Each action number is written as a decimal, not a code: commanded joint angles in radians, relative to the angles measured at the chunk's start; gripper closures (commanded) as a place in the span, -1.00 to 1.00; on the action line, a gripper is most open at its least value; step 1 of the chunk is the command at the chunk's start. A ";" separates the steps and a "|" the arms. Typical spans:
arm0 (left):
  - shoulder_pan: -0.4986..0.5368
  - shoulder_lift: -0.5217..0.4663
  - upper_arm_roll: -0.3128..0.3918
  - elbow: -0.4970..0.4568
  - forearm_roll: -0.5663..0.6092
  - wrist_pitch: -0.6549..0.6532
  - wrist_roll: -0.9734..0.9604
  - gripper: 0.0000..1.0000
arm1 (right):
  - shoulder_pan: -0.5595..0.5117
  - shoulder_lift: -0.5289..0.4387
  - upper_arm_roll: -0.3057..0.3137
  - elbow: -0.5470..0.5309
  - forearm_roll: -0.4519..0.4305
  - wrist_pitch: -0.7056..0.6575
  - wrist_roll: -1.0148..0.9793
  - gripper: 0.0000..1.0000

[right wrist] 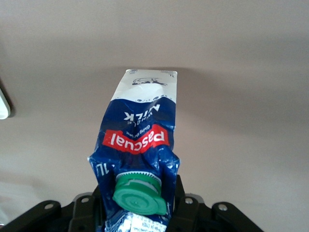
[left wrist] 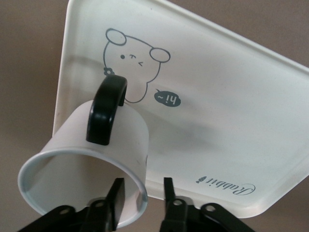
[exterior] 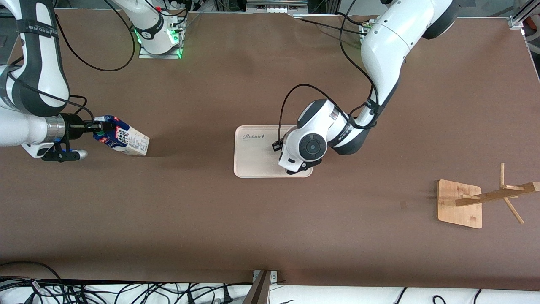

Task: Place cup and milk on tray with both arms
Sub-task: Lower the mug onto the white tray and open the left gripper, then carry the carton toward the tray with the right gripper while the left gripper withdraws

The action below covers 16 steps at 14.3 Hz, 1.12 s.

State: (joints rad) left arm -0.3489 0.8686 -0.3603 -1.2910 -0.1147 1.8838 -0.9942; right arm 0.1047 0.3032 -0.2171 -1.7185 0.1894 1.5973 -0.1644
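Right claw is over the worktop toward the right arm's end, roughly midway between the camera edge and the base edge, and is part open around the gabled top of the milk. The carton lies tilted with its base pointing toward the tray; whether that base touches the worktop cannot be told. In the right wrist view the green cap sits between the fingers, and the milk's upper part is crumpled. The tray lies flat near the middle of the worktop. Left claw is over the tray's corner nearest the base edge and the left arm's end. In the left wrist view it has let go of the cup but is still astride the rim, one finger inside and one outside, the cup standing upright on the tray with its black handle toward the tray's rabbit drawing.
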 commanded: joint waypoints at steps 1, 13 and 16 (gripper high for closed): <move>0.013 -0.003 -0.003 0.030 -0.002 -0.020 0.005 -1.00 | 0.007 -0.027 0.012 -0.001 0.015 -0.028 0.032 -0.06; 0.175 -0.370 0.000 0.039 0.125 -0.403 0.297 -1.00 | 0.016 -0.118 0.317 0.028 0.024 -0.019 0.425 -0.03; 0.275 -0.436 0.000 0.038 0.127 -0.430 0.468 -1.00 | 0.018 -0.111 0.434 0.030 0.022 0.024 0.444 -0.03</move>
State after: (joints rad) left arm -0.1296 0.4881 -0.3553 -1.2250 0.0006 1.4745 -0.6318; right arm 0.1299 0.1951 0.1414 -1.6910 0.1987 1.5953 0.2553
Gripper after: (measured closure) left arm 0.000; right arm 0.480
